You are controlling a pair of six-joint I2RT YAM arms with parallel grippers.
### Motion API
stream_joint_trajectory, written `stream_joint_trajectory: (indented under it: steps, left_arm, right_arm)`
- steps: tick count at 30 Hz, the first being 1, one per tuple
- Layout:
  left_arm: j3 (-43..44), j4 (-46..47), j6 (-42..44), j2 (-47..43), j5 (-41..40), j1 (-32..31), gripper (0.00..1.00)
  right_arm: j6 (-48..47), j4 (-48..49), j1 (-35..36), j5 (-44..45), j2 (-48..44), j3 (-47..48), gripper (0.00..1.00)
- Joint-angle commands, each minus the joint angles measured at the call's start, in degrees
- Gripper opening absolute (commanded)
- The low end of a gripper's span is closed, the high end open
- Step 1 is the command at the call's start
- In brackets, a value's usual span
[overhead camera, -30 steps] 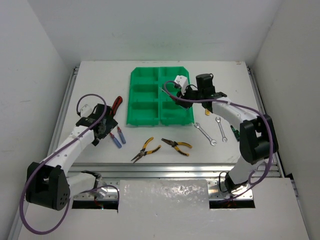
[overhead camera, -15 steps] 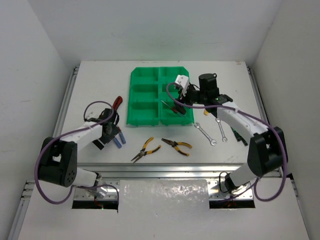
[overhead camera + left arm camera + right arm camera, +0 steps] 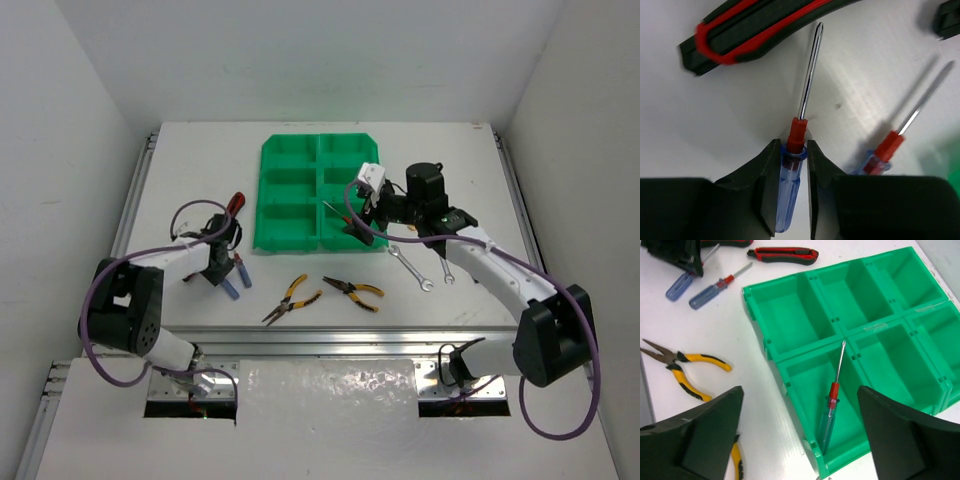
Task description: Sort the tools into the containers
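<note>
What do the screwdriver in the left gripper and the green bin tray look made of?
Blue-handled screwdriver: the handle is translucent blue and glossy, so likely clear plastic; the red collar is probably plastic too; the shaft looks like bright polished metal, with mirror-like glints. Green tray: likely moulded plastic, given its uniform colour and smooth semi-gloss walls with soft highlights.

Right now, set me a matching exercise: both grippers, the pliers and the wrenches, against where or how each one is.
1. left gripper
2. right gripper
3. yellow-handled pliers
4. silver wrenches

A. open above the green tray
B. on the table, right of the tray
C. shut on a blue-handled screwdriver
D. on the table at the tray's near side

Pairs: 1-C, 2-A, 3-D, 4-B.
</note>
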Motion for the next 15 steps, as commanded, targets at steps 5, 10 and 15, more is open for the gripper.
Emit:
stream_joint_trajectory:
  steps: [5, 10, 15]
  left_arm:
    - [6.5, -17.2, -12.4, -13.8, -11.6, -13.8, 0.00]
    - [18.3, -12.2, -13.2, -12.7, -15.0, -20.6, 0.00]
    - [32.8, 0.2, -13.5, 2.1, -13.4, -24.1, 0.00]
  right_arm:
    - [9.8, 4.1, 0.3, 7.1, -3.0, 0.4, 0.99]
    - [25.1, -2.0, -3.4, 26.7, -2.5, 3.4, 0.99]
    - [33.9, -5.9, -7.2, 33.7, -10.8, -0.7, 0.99]
